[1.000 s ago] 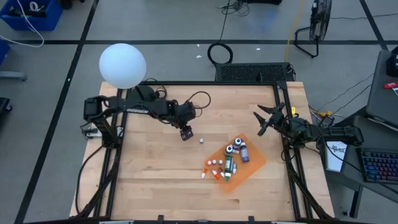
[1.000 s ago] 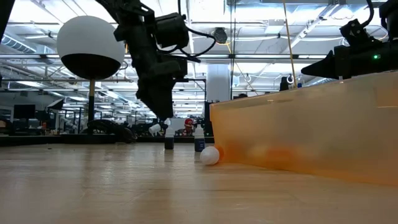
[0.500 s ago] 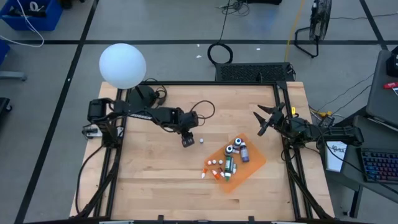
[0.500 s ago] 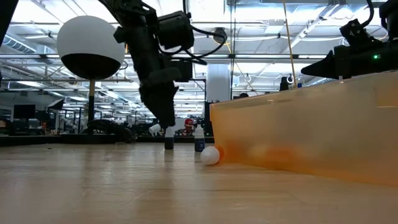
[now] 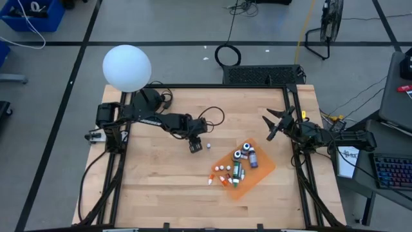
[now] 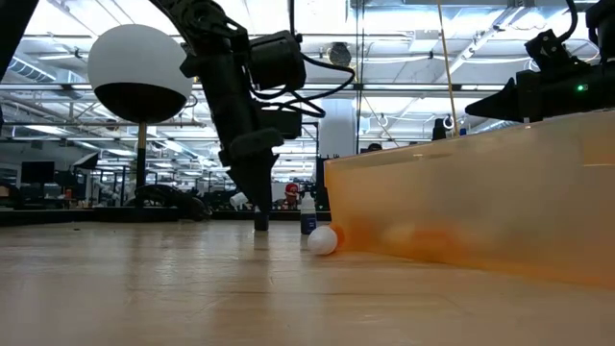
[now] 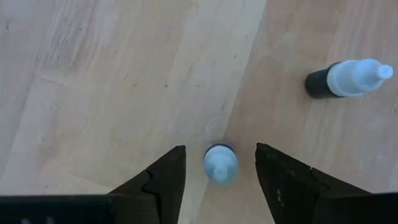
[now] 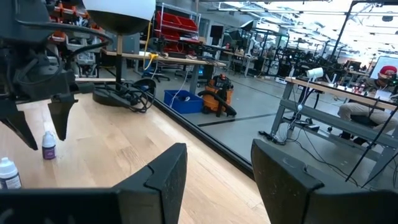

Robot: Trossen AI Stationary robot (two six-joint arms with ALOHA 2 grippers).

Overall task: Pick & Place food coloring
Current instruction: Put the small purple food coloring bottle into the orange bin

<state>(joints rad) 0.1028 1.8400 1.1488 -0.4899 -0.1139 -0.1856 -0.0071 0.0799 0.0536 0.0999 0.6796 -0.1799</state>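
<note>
A tiny bottle of food coloring (image 7: 220, 165) with a pale blue top stands upright on the wooden table (image 5: 161, 187). My left gripper (image 7: 219, 147) points steeply down over it, open, with one finger on either side of the bottle and a gap showing on both. A second dark bottle (image 7: 347, 78) with a white top stands just to the right of it (image 5: 208, 145). Several more bottles (image 5: 239, 162) lie on the orange sheet (image 5: 261, 171), with small whitish ones (image 5: 222, 169) at its left edge. My right gripper (image 5: 271, 126) waits open and level at the table's right edge.
A white globe lamp (image 5: 127, 67) stands at the far left corner. Black frame rails (image 5: 109, 174) run along the table's sides. In the low view a small whitish bottle (image 6: 322, 240) lies against the orange sheet's edge (image 6: 461, 202). Bare wood lies toward the near left.
My left gripper has come down and shifted a little toward the table's near edge and right. Its fingers now straddle the standing bottle, which has stayed where it was.
</note>
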